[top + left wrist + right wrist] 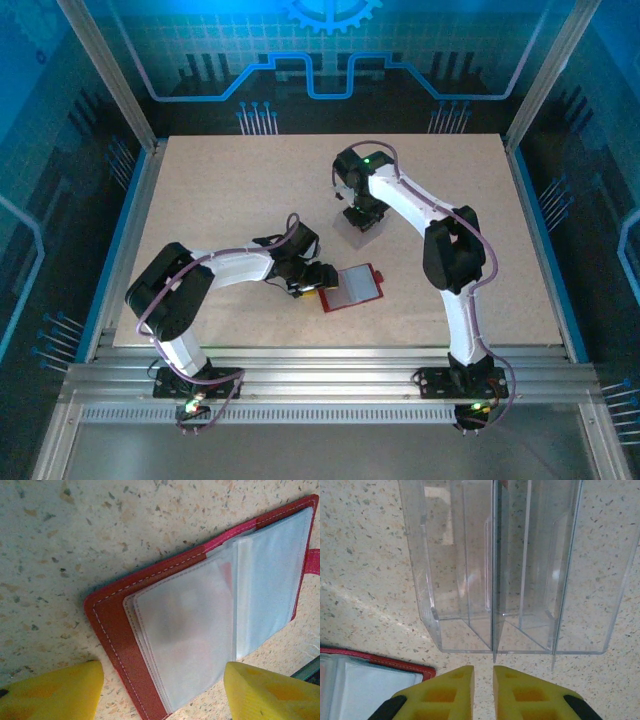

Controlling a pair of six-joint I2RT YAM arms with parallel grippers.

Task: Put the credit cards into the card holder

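The card holder (pixel 355 286) is a red wallet lying open on the table, its pale grey pockets (pixel 190 630) facing up. My left gripper (pixel 316 281) is at its left edge. In the left wrist view it (pixel 161 672) is open, with a yellow finger on each side of the wallet's near corner and nothing gripped. My right gripper (pixel 362 215) hangs over a clear plastic box (pixel 362 235) further back. Its yellow fingers (pixel 447 690) stand a narrow gap apart, just short of the box's edge (pixel 520 651), with bare table between them. The credit cards show faintly through the wallet's left-hand pocket.
The clear box (pixel 470 555) has upright dividers, and its compartments look empty. A red corner of the card holder (pixel 385 661) lies down-left of the right gripper. Metal posts and a rail frame the tabletop (pixel 230 190).
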